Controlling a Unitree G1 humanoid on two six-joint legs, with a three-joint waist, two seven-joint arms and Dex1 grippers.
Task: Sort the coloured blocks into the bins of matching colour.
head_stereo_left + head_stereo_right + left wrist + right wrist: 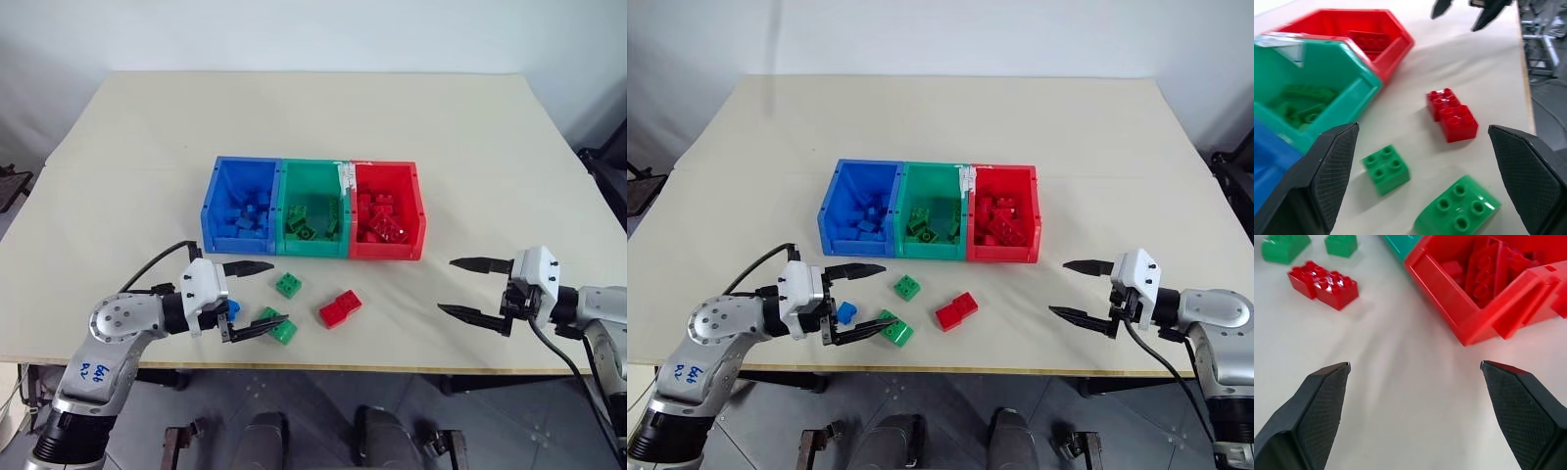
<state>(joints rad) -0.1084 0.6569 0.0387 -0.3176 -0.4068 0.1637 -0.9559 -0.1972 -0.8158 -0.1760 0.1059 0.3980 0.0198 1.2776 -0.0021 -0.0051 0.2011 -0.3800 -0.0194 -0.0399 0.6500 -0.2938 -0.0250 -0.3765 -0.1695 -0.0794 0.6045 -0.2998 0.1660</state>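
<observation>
five blocks sat loose near the bins (312, 250): green square (288, 285), curved green block (893, 330), two small touching red blocks (340, 308), small blue block (846, 312). looked light, rigid, slick; pinch flat sides. left gripper (251, 297) spread empty around curved green; right gripper (474, 288) spread empty, far right.

The left tool (858, 302) partly covers a small blue block (845, 312) and the near green block (892, 328). Bricks piled in the blue bin (829, 213) blend together, too small to count. The desk's (147, 127) near corners are cut off
</observation>
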